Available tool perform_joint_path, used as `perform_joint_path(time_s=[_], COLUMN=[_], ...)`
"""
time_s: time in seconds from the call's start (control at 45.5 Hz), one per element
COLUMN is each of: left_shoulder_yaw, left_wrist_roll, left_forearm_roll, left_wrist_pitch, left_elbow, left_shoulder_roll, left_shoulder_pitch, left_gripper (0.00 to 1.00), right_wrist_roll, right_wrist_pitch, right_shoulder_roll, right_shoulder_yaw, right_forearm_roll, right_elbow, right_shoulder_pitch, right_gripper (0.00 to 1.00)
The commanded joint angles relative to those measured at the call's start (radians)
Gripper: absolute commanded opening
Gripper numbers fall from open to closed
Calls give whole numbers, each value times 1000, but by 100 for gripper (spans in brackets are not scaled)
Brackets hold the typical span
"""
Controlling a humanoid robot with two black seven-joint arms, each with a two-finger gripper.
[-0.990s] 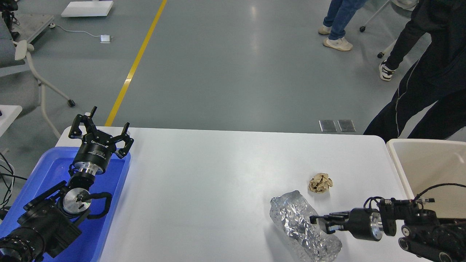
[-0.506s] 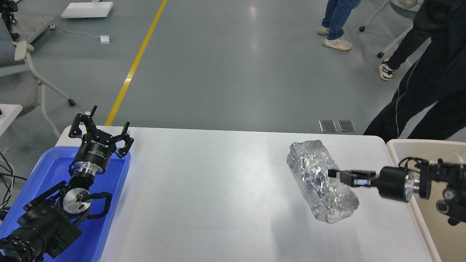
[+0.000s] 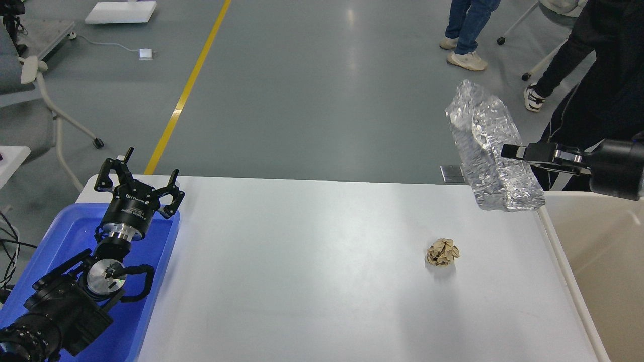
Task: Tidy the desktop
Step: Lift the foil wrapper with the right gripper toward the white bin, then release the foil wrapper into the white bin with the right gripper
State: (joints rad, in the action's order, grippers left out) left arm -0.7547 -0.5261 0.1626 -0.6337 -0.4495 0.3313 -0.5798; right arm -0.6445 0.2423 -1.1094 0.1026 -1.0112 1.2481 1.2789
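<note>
While our right tool (image 3: pixel 510 151) grips one foil bag (image 3: pixel 490 151), the counter (image 3: pixel 302 261) runs left-right; our left tool (image 3: pixel 138 178) gapes.

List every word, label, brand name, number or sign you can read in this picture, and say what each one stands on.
Small white lettering on the black body of the left gripper: too small and blurred to read.
Crumpled silver foil bag held by the right gripper: no print shows.
Crumpled brown paper ball, white rectangular desktop, blue plastic tray, beige bin: no text.
</note>
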Motion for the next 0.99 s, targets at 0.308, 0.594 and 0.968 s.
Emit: perform_joint_path(time_s=[0.308,0.594,0.968], left_shoulder_yaw=[0,0,0], left_wrist_roll=[0,0,0], left_forearm_roll=[0,0,0], left_wrist_pitch=[0,0,0], left_elbow=[0,0,0], left_shoulder_roll=[0,0,0], left_shoulder_pitch=[0,0,0], left_gripper=[100,100,100], right_wrist_roll=[-3,-1,86], right_wrist_pitch=[61,81,51], right_shoulder_roll=[14,215,410], right_shoulder_yaw=[16,19,16], right_forearm_roll=[78,177,281], right_elbow=[-406,-1001,-1391], right_shoulder_pitch=[-16,-196,-446], right_gripper=[0,0,0])
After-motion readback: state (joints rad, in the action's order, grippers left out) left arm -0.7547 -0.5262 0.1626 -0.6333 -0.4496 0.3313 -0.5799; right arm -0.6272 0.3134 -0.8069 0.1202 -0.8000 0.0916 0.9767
